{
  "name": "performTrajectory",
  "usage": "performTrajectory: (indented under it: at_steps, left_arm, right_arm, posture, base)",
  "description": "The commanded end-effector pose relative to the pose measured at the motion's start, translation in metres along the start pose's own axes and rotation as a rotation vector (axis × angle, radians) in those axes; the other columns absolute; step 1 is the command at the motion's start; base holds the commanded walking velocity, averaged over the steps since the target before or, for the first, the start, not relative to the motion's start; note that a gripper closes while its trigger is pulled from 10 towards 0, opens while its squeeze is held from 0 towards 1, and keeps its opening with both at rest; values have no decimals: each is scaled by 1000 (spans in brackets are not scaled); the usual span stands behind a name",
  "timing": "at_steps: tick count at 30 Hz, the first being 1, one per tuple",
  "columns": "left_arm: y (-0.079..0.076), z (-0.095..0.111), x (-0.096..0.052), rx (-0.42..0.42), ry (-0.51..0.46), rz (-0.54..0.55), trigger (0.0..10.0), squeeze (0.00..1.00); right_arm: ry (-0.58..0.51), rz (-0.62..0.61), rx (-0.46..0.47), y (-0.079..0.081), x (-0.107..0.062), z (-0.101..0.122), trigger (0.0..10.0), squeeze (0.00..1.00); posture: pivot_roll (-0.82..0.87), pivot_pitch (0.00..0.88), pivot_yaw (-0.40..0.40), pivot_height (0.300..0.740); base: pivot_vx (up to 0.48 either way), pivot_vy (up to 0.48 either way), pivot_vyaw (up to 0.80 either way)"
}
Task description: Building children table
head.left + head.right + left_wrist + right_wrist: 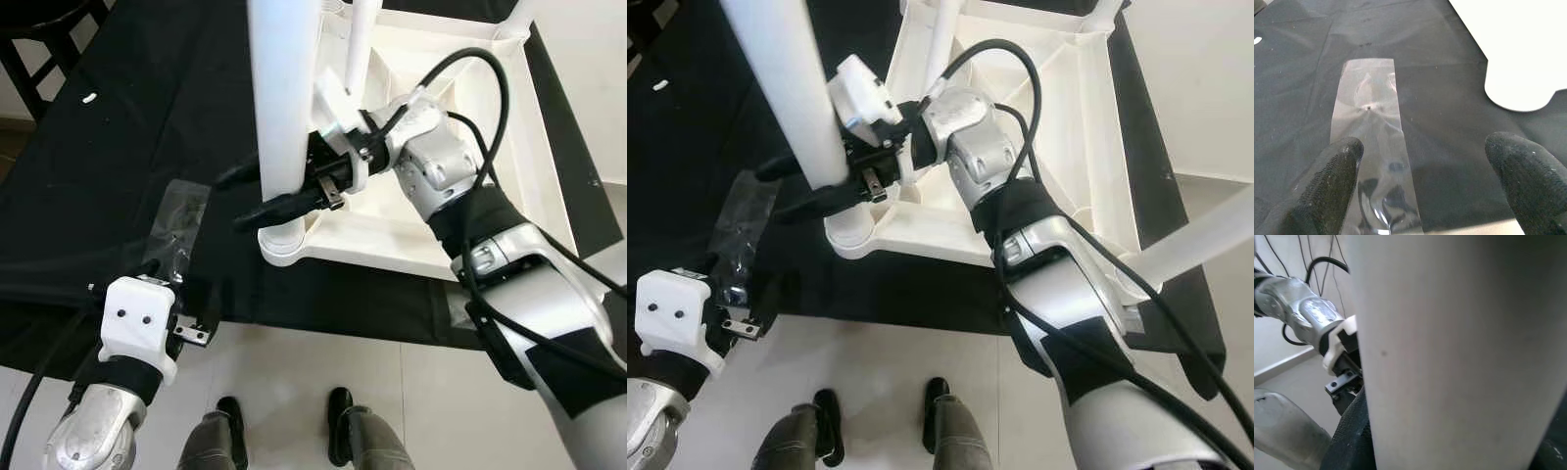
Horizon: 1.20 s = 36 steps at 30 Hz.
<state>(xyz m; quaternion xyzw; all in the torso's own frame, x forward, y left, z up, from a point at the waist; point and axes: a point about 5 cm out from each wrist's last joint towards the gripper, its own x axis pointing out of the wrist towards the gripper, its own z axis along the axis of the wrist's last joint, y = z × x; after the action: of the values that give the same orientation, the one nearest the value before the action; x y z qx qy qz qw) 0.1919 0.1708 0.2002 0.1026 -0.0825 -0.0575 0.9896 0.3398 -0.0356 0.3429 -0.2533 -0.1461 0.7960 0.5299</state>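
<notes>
Gripping upright table leg [281, 108] | right gripper [257, 193] fingers clamped | left gripper [1425, 166] fingers apart

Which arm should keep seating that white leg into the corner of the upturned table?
Right. The right gripper already has its jaws around the white leg above the table corner socket. The left gripper hangs open over a clear plastic bag on the black sheet.

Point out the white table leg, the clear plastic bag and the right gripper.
white table leg [279, 98], left eye view, mid shaft.
clear plastic bag [1369, 122], left wrist view, flat middle.
right gripper [253, 196], left eye view, between its fingertips.
</notes>
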Motion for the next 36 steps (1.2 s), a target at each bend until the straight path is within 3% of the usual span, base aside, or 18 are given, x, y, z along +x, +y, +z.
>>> performTrajectory:
  at_steps: [1, 16, 26, 36]
  left_arm:
    - [-2, -4, -3, -6, 20, -6, 10000, 0]
    - [-3, -4, -2, -5, 17, -6, 10000, 0]
    - [-3, -4, -1, 0, 17, -9, 10000, 0]
    - [-3, -4, 0, 3, 15, -8, 10000, 0]
  right_arm:
    - [82, 6, 85, 6, -2, -22, 10000, 0]
    - [-47, -236, 264, -8, -9, -29, 10000, 0]
    - [54, -210, 275, -7, -12, -33, 10000, 0]
    - [104, -341, 383, -18, -7, -35, 10000, 0]
  posture:
    - [17, 441, -93, 740]
    - [18, 443, -93, 740]
    - [17, 439, -86, 740]
    - [20, 437, -89, 740]
  base:
    - [0, 0, 0]
    - [0, 0, 0]
    - [0, 0, 0]
    - [0, 0, 0]
